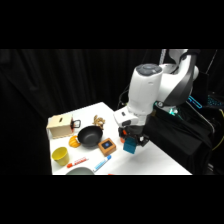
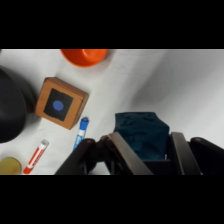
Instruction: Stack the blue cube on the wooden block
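1. The gripper (image 2: pixel 142 150) is clenched on the blue cube (image 2: pixel 142 134) — in the wrist view one finger presses each side of it, and the cube's top face shows between them.
2. In the side view the cube (image 1: pixel 130 145) hangs in the gripper (image 1: pixel 131 142) above the white table (image 1: pixel 150 160), just to the right of the wooden block (image 1: pixel 107 146) and apart from it.
3. The cube is solid teal-blue with a slightly mottled, dull surface; no mark shows on it.
4. The wooden block (image 2: pixel 60 102) is orange-brown and low, lying flat on the table. Its top bears a dark square with a blue dot in the middle.
5. Beside the block lie a blue-and-white marker (image 2: pixel 80 132) and a red-and-white marker (image 2: pixel 36 156) — any print on them cannot be read.
6. A black pan (image 1: pixel 89 135) sits just left of the block, a pale wooden box (image 1: pixel 60 125) further left, a yellow cup (image 1: pixel 60 156) near the table's front edge, and an orange cup (image 2: pixel 84 55) at the wrist view's top.
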Robot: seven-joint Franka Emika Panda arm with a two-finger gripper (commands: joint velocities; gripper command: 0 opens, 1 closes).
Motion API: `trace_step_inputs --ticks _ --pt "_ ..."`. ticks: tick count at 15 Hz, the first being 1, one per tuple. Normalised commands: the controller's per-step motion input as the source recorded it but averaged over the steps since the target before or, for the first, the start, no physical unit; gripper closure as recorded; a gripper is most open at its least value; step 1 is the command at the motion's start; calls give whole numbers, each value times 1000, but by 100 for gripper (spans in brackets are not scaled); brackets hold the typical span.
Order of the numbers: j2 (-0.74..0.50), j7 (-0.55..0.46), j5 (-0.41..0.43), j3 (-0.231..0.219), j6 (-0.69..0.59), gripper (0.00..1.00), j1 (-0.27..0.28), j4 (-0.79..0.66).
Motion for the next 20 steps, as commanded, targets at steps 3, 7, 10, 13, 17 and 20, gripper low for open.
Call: trace_step_inputs --ticks 3,7,10,13,17,20 --pt "-142 -160 274 1 -205 75 -180 95" --pt "-73 -176 249 -25 -181 75 -142 123" --pt "15 -143 190 -49 -170 75 -110 184" --pt "79 -112 155 -49 -154 75 -79 206" --pt "142 -97 150 -32 -98 75 -55 205" --pt "179 -85 143 -26 -13 75 -45 194"
